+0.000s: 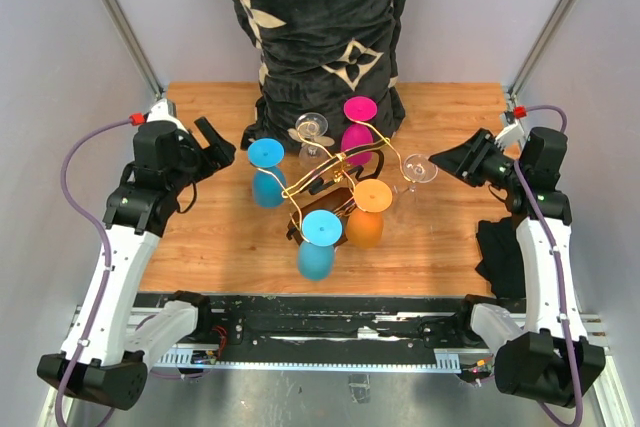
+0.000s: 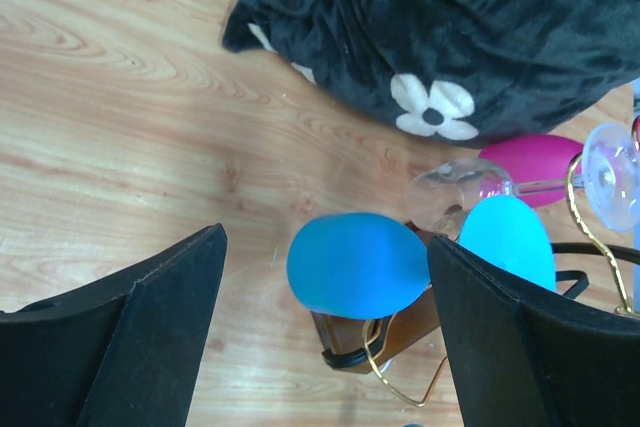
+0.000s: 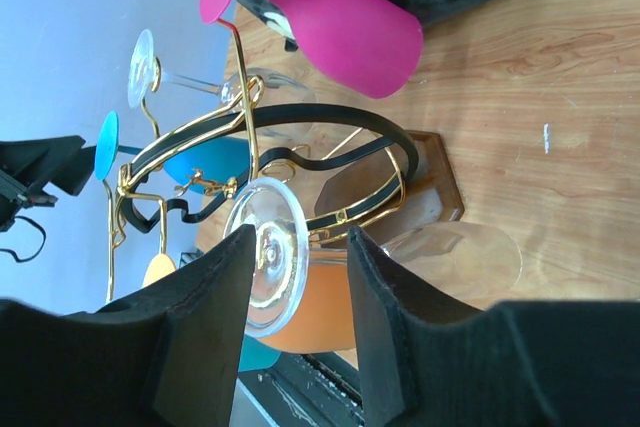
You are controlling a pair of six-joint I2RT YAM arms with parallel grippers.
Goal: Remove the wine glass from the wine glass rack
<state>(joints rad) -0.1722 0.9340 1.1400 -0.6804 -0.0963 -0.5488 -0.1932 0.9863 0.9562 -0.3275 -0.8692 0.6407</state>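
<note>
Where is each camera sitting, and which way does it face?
Top: overhead at the near edge, looking down at the table and rack; left arm and right arm show.
Left wrist: on the left gripper, facing the nearest blue glass; its two fingers show.
Right wrist: on the right gripper, facing the clear glass foot; its fingers flank it.
Shared: both wrist views catch the pink glass.
</note>
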